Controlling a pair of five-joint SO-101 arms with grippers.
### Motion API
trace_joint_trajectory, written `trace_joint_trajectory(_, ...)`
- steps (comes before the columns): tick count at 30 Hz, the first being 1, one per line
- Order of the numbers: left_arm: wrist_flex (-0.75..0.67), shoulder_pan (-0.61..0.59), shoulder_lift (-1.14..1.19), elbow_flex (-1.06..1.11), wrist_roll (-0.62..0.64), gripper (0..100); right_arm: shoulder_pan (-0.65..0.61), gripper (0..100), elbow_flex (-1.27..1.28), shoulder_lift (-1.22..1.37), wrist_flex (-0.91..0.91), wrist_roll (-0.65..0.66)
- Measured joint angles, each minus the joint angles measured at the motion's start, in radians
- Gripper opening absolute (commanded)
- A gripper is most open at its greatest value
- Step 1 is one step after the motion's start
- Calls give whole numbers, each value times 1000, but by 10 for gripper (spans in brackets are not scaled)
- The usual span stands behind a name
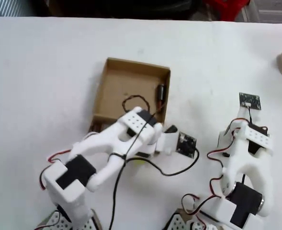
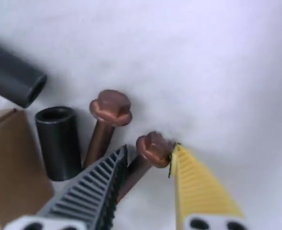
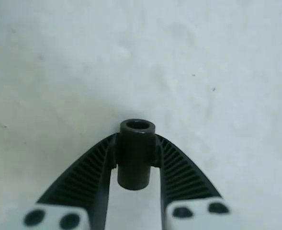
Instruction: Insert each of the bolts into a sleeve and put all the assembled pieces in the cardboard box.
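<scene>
Along the lower edge of the high view, both arm bases stand on the white counter (image 1: 45, 72).

Left arm (image 1: 97, 148): lower left of frame, stretched up and right. Its wrist is over the lower right corner of the cardboard box (image 1: 126, 81).
Right arm (image 1: 243, 163): lower right of frame, wrist toward the upper frame, well apart from the box.

Left pincer (image 2: 149, 147): spread. Grey finger (image 2: 93, 191) and yellow finger (image 2: 198, 187) stand either side of the nearer bolt (image 2: 152, 148). The bolt head lies between the fingertips. Whether the yellow tip touches the head or sits just beside it, cannot tell. The shank runs back under the grey finger.

Second bolt (image 2: 107, 120): copper, flat on the counter just beside the nearer one, head away from the pincer.
Black sleeve (image 2: 59, 143): just beside the second bolt, between it and the box corner (image 2: 9, 163), open bore showing.
Grey sleeve (image 2: 14, 79): farther out, on its side, near the black sleeve but apart from it.

Right pincer (image 3: 136, 140): pinching the held sleeve (image 3: 136, 163), black, with both dark fingers against its sides. The open bore faces away from the wrist, with bare counter beyond.

Box, centre of the high view: open top. One dark cylindrical piece (image 1: 160, 92) lies by its right wall; whether a bolt is in it, cannot tell.
</scene>
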Motion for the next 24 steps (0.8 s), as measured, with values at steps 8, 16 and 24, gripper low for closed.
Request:
trace_joint_trajectory(8, 35, -6, 6, 0, 150, 127, 0, 17, 0, 0, 0, 0)
trace_joint_trajectory(16, 41, -26, 6, 0, 605, 129, 0, 17, 0, 0, 0, 0)
trace_joint_trajectory(24, 43, -172, 6, -6, 1192, 135, 0, 17, 0, 0, 0, 0)
